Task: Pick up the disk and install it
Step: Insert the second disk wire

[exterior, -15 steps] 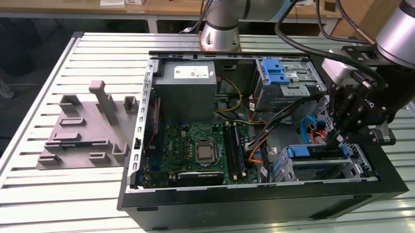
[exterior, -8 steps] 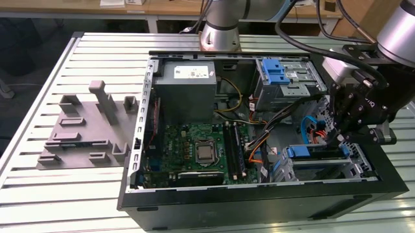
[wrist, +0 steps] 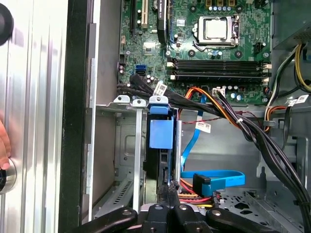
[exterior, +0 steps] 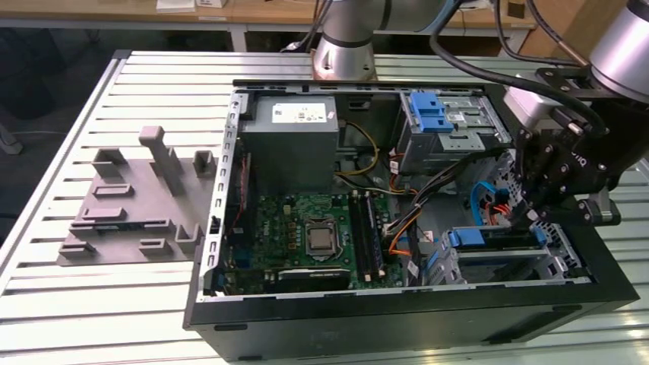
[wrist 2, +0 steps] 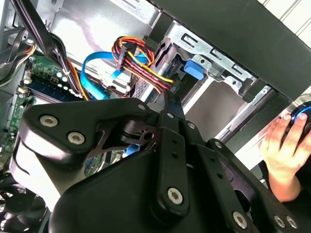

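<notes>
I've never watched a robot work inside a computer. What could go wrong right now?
The gripper hangs among loose cables beside the disk standing in its cage; a wire could snag or get pinched. A person's hand rests near the case, close to the arm.

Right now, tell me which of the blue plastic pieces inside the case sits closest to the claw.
The blue bracket in the lower drive cage, directly below the claw near the exterior view's right. The other blue latch sits on the upper bay, farther off.

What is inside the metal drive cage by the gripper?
The disk stands on edge in the drive cage, its blue bracket showing. The slot beside it looks empty. The gripper covers the disk's lower end.
</notes>
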Available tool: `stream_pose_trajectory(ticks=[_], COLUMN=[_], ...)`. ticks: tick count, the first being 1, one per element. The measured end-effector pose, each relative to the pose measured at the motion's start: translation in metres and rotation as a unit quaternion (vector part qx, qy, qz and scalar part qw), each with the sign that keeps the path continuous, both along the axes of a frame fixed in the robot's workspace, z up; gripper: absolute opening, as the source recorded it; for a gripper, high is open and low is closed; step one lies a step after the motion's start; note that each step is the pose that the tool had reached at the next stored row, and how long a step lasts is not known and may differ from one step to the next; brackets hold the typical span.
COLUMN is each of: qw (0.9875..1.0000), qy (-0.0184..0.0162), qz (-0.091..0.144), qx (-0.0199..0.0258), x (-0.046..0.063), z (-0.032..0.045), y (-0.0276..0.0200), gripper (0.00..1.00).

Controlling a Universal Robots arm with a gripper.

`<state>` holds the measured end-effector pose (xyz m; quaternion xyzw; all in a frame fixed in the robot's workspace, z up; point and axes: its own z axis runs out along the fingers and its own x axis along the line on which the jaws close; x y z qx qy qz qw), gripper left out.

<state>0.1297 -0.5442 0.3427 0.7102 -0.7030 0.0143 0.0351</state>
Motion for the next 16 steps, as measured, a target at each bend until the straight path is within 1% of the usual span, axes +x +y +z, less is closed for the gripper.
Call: stream_pose_trajectory(ticks=[9, 13, 16], qw=[1.0000, 1.0000, 1.0000], qy=[-0.0001, -0.0002, -0.0002], qz=[0.000, 0.000, 0.000], qx=[-0.0001, 0.0000, 0.0001], x=[-0.008, -0.010, -0.014], z=[0.0010, 0.0060, 0.0101], y=[0.0000, 0.0000, 0.0000], gripper=[0.11, 0.11, 0.11])
